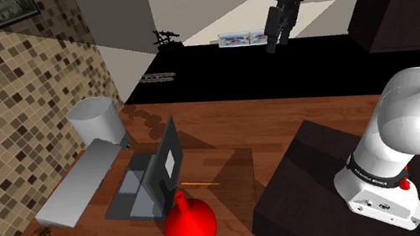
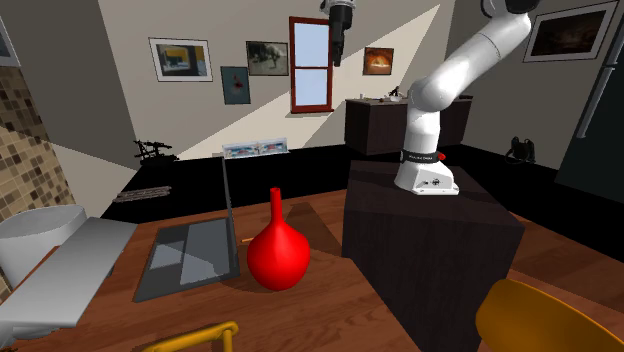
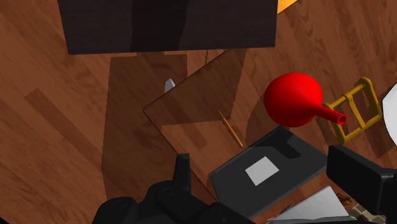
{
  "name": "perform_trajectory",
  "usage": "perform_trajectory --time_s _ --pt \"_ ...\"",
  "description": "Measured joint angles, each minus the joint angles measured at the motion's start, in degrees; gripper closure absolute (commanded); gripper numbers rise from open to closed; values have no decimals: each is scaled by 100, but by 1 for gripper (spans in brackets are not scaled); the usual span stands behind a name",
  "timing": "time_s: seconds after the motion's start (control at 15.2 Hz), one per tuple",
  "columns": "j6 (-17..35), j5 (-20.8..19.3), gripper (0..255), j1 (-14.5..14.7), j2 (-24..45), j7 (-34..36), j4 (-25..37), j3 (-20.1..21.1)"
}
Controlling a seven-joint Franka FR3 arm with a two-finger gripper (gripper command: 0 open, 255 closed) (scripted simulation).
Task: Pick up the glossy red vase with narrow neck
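Your arm [image 2: 422, 130] is rising straight up from its base, bending at the elbow and reaching high and away from it. You are holding the gripper [image 1: 278, 46] well up in the air, pointing it downward at a slight tilt. Its two black fingers [image 3: 182, 170] are standing apart and are clasping nothing between them.

Red vase [image 1: 188, 226]; grey laptop [image 1: 143, 181]; brown-and-tan mosaic wall [image 1: 14, 115]; dark stand [image 2: 430, 235].
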Motion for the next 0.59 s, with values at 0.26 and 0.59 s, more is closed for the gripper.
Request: perform_trajectory --time_s 0.26,0.59 --pt "233 119 0 78 82 209 -170 236" --pt "900 397 0 275 558 714 -395 821"
